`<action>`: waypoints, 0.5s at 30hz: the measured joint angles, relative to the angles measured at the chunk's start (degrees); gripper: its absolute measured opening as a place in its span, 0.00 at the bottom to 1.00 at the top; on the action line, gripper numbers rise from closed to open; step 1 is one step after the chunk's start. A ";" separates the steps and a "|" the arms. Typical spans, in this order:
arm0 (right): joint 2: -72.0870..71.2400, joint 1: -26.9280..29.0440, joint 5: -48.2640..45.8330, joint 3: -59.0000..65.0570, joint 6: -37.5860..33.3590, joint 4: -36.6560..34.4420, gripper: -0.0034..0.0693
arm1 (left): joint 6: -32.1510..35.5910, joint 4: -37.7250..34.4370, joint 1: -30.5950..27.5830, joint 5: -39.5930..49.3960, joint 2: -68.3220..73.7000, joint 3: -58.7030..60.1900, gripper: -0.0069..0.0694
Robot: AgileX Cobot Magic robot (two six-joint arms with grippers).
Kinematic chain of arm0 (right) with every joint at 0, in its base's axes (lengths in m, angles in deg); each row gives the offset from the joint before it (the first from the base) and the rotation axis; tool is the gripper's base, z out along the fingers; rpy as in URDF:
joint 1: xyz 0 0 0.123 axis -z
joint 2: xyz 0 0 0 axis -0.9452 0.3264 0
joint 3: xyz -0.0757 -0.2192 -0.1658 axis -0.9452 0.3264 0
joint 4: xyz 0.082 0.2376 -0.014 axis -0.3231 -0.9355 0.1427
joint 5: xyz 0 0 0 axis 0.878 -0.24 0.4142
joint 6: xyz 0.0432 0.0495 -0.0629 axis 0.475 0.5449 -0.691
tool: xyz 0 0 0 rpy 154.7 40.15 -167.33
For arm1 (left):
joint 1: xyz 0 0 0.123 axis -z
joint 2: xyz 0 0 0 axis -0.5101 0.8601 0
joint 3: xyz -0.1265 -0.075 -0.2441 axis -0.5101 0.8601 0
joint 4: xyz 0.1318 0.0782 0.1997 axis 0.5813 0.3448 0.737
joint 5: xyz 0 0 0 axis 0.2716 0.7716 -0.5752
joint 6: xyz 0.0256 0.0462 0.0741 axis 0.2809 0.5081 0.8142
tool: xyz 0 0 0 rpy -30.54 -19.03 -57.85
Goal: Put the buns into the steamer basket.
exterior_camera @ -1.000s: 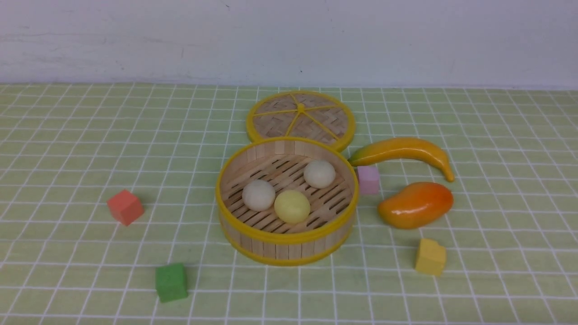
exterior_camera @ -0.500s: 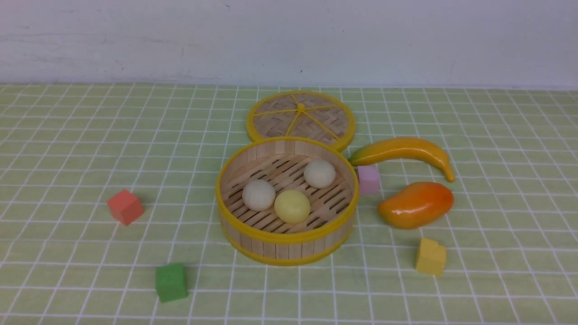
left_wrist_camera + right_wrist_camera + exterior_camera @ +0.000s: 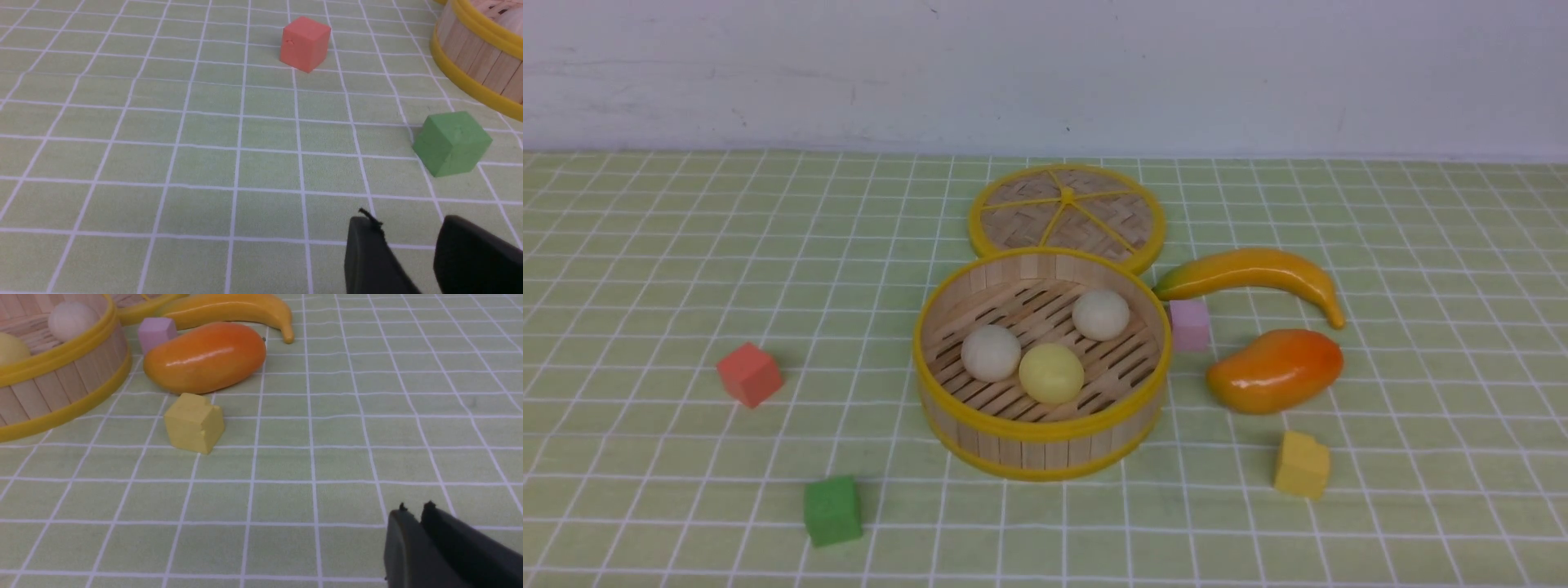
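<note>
- Black fingers of the left gripper (image 3: 404,228) are seen low in the left wrist view, parted by a clear gap with nothing between them, held over the green checked cloth (image 3: 204,163).
- Dark tips of the right gripper (image 3: 414,510) are seen in the right wrist view pressed nearly together, with nothing held between them.
- Neither arm is caught by the front view.
- Nearest on the cloth, a green cube (image 3: 832,510) is set on the robot's left, and a yellow cube (image 3: 1302,465) with a notched corner on its right.
- A red cube (image 3: 749,374) is placed farther back on the left, well apart from the rest.
- At the middle, the steamer basket (image 3: 1037,445) is stood upright, its yellow rims and wooden slat wall plainly shown.
- All three buns are found inside it on the slatted floor: the pale yellow bun (image 3: 1051,372) nearest, an off-white bun (image 3: 991,353) just beside it on the left, and a second off-white bun (image 3: 1101,314) farther back on the right.
- Right of the basket, an orange mango (image 3: 1274,370) is laid on its side, near the yellow cube.
- A pink cube (image 3: 1189,324) is set just beside the basket's right rim.
- A banana (image 3: 1254,273) is curved behind the pink cube and the mango.
- Farthest back, the woven lid (image 3: 1067,214) is laid flat, its near edge hidden behind the basket's rear rim.
</note>
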 joint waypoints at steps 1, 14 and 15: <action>0.00 0.00 0.00 0.00 0.00 0.00 0.13 | 0.00 0.00 0.00 0.00 0.00 0.00 0.40; 0.00 0.00 -0.08 0.00 0.00 0.00 0.13 | 0.00 0.00 0.00 0.00 0.00 0.00 0.40; 0.00 0.00 -0.08 0.00 0.00 0.00 0.13 | 0.00 0.00 0.00 0.00 0.00 0.00 0.40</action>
